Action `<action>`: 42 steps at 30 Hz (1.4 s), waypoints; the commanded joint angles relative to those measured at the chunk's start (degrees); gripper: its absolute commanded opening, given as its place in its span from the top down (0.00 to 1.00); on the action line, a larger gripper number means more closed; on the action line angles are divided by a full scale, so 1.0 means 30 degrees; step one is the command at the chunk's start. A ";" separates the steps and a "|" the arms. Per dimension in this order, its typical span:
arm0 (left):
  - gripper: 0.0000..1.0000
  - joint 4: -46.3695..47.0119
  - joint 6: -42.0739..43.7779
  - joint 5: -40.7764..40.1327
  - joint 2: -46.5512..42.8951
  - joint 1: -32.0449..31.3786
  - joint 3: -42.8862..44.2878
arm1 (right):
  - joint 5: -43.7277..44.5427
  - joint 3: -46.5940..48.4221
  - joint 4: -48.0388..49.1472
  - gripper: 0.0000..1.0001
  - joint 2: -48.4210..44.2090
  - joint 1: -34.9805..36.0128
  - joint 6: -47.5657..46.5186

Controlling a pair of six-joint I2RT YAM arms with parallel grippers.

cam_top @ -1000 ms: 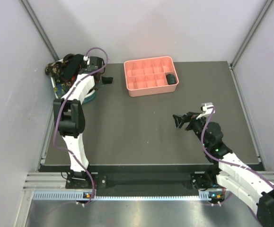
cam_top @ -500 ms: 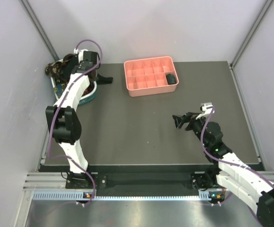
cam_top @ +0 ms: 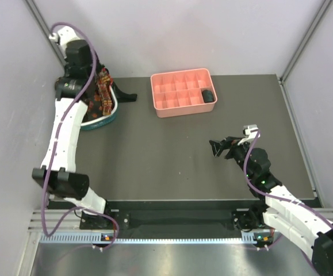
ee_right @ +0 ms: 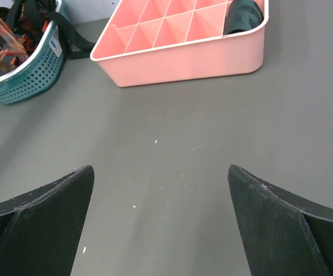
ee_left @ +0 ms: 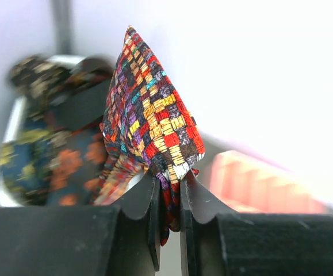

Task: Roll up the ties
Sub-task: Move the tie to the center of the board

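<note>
My left claw (ee_left: 169, 192) pinches the red-yellow-dark plaid fabric tie (ee_left: 152, 123), held up above the teal-and-white oval basket (cam_top: 104, 120), where dark floral ties (ee_left: 57, 155) lie heaped. Right of the basket stands a pink plastic compartment tray (cam_top: 178, 110) holding one dark rolled tie (cam_top: 208, 96). My right claw (ee_right: 159, 172) hangs spread wide, well apart from the basket.

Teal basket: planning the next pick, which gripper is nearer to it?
Left. Left gripper hangs above the basket, holding the plaid tie; right gripper is far across the table.
</note>
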 commanded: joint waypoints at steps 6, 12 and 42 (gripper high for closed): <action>1.00 0.2800 -0.3597 0.4833 -0.4263 -0.1085 -0.0704 | -0.0116 0.0313 0.0808 0.00 -0.0208 0.0058 -0.0399; 1.00 0.2976 -0.5884 1.0370 -0.4822 -0.1465 -0.0996 | -0.0116 0.0342 0.0838 0.00 -0.0238 0.0058 -0.0487; 1.00 0.3732 -0.2665 1.3358 0.0705 -1.2394 -0.5364 | 0.2011 -0.0097 0.0049 0.00 -0.2079 0.0087 -0.0810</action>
